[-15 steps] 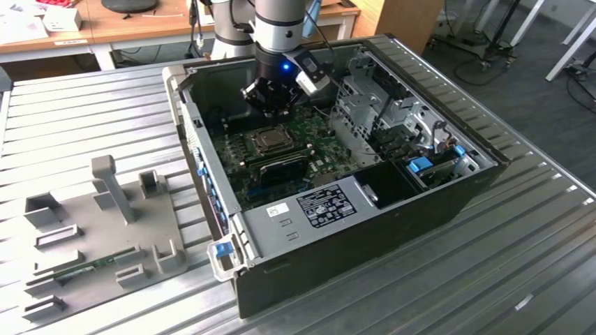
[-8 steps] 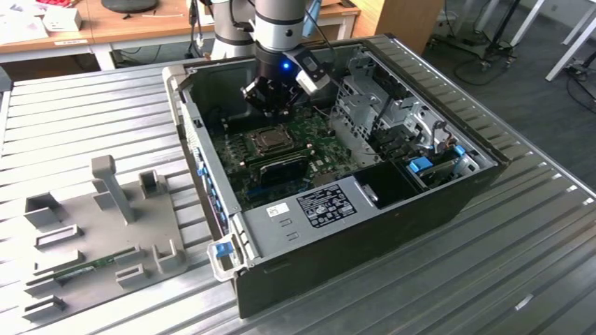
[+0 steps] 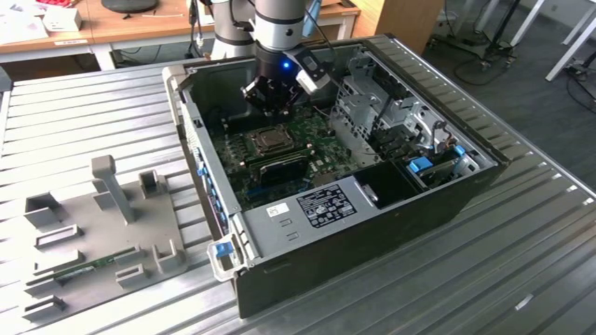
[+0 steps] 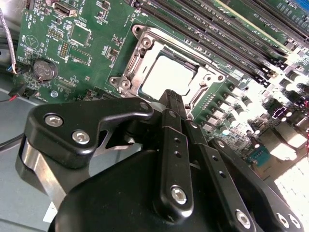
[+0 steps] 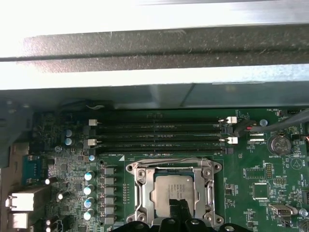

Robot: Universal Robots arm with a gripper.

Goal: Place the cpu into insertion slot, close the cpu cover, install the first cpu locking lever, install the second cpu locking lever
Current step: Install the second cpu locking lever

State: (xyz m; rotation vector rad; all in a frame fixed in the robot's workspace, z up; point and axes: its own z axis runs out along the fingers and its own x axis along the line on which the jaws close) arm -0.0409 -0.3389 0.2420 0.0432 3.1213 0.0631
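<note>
We take the open computer case point(image 3: 373, 209) as our landmark; it lies on its side on a ribbed metal table point(image 3: 84, 112). On the exterior view's left of the case we see a grey fixture plate point(image 3: 102, 230) with upright posts. Inside the case, the green motherboard point(image 3: 308, 150) lies flat. On it sits the insertion slot point(image 3: 271, 142), and in both wrist views the cpu point(image 4: 166, 76) rests in that socket, its dull silver top facing up. The cpu cover point(image 5: 174, 195), a silvery frame with a square window, lies flat around the chip. Black memory slots point(image 5: 159, 133) run alongside the socket, and in the second wrist view a round coin battery point(image 4: 44, 70) sits on the board on the socket's other side. The gripper point(image 3: 272, 108) hangs inside the case just above the socket. In the second wrist view its black fingers point(image 4: 174, 104) are drawn close together, holding nothing, their tips just beside the cover's edge. Towards the exterior view's right of the board, the case holds metal drive bays point(image 3: 391, 118).
</note>
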